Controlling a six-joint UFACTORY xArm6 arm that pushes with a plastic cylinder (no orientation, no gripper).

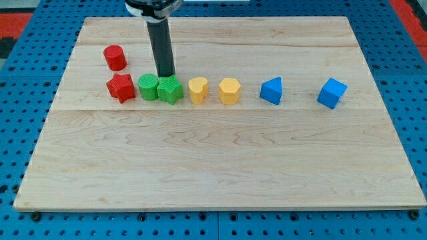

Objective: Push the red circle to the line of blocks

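Note:
The red circle [115, 57] stands near the board's upper left, just above the left end of a row of blocks. The row runs left to right: red star [121, 87], green circle [147, 87], green star [170, 89], yellow heart [197, 89], yellow hexagon [229, 91], blue triangle [271, 91], blue cube [331, 93]. My tip [166, 75] sits just above the two green blocks, at their top edge, to the right of the red circle and a little lower in the view.
The blocks lie on a light wooden board [220, 167] that rests on a blue pegboard surface [27, 40]. The rod rises to the arm's mount at the view's top [153, 7].

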